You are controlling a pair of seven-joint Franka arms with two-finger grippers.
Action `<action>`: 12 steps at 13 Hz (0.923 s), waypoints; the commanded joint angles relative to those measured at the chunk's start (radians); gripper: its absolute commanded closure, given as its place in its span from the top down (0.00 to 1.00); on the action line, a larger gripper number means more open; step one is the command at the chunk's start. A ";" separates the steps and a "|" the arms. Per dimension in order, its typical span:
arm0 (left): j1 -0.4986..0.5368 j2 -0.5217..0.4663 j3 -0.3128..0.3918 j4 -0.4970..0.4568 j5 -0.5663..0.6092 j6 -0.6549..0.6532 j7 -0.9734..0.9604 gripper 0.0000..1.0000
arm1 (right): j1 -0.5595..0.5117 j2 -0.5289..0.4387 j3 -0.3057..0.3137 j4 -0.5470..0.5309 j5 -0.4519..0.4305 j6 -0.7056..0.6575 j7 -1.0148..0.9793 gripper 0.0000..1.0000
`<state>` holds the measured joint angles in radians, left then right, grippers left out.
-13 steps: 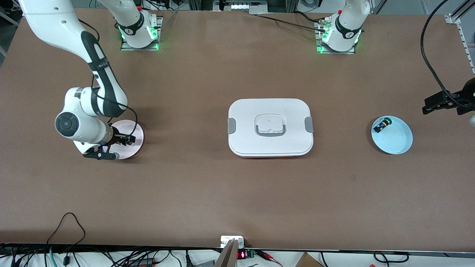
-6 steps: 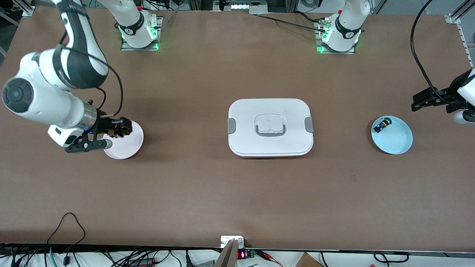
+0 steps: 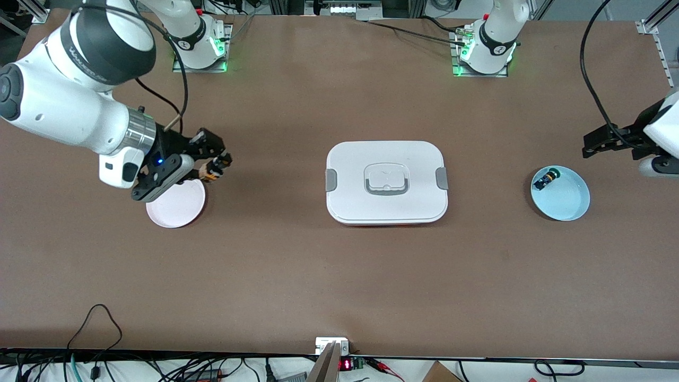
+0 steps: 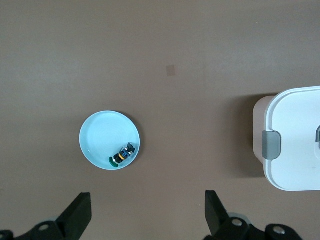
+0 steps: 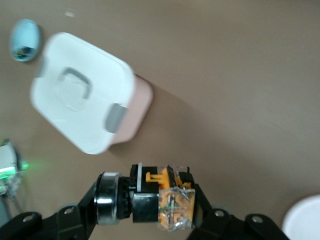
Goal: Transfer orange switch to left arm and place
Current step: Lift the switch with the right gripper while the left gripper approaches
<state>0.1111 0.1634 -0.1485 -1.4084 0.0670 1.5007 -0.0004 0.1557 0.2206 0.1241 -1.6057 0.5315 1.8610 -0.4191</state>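
My right gripper [image 3: 212, 165] is shut on the orange switch [image 3: 210, 171], a small black piece with an orange end, and holds it in the air over the table just beside the pink plate [image 3: 175, 204]. In the right wrist view the switch [image 5: 162, 202] lies crosswise between the fingers. The white box [image 3: 386, 182] with grey clasps sits at the table's middle; it also shows in the right wrist view [image 5: 82, 92]. My left gripper [image 3: 597, 142] is open and empty, up over the table near the light blue plate [image 3: 560, 193].
The blue plate holds a small blue-and-green component [image 3: 546, 179], also seen in the left wrist view [image 4: 121, 155]. The box's edge [image 4: 295, 140] shows in the left wrist view. Cables lie along the table's near edge.
My right gripper has risen off the pink plate with the orange switch and moved toward the box. My left gripper has shifted slightly toward the table's middle.
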 commanded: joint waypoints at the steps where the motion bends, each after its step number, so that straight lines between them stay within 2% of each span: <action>1: -0.027 -0.051 0.035 -0.059 0.017 -0.005 -0.020 1.00 | -0.004 -0.001 0.002 0.004 0.204 -0.003 -0.240 0.20; 2: -0.025 -0.051 0.043 -0.063 0.004 -0.011 -0.020 1.00 | 0.007 0.009 0.002 -0.003 0.366 -0.014 -0.310 0.20; 3: -0.022 -0.051 0.072 -0.081 -0.081 -0.016 -0.016 1.00 | 0.010 0.022 0.000 -0.013 0.493 -0.017 -0.396 0.21; 4: -0.022 -0.051 0.134 -0.122 -0.246 -0.042 -0.007 1.00 | 0.030 0.028 0.000 -0.019 0.571 -0.011 -0.505 0.21; 6: -0.022 -0.051 0.159 -0.232 -0.613 -0.103 -0.016 1.00 | 0.053 0.033 0.000 -0.019 0.645 -0.002 -0.639 0.20; 7: -0.028 -0.050 0.159 -0.286 -0.786 -0.087 -0.020 1.00 | 0.061 0.037 0.000 -0.019 0.675 0.000 -0.696 0.20; 9: -0.060 -0.050 0.142 -0.369 -1.026 0.008 -0.056 1.00 | 0.074 0.054 0.000 -0.019 0.758 0.000 -0.824 0.21; 10: -0.097 -0.048 0.133 -0.417 -1.191 0.060 -0.100 1.00 | 0.094 0.069 0.000 -0.019 0.801 0.000 -0.904 0.21; 11: -0.119 -0.047 0.079 -0.453 -1.307 0.144 -0.125 1.00 | 0.111 0.081 0.000 -0.019 0.838 0.001 -0.949 0.21; 12: -0.122 -0.047 -0.006 -0.483 -1.388 0.264 -0.145 1.00 | 0.131 0.097 0.000 -0.019 0.870 0.007 -1.001 0.21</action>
<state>0.0159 0.1429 -0.0629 -1.8162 -1.1818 1.6167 -0.0929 0.2519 0.2950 0.1273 -1.6226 1.3343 1.8571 -1.3227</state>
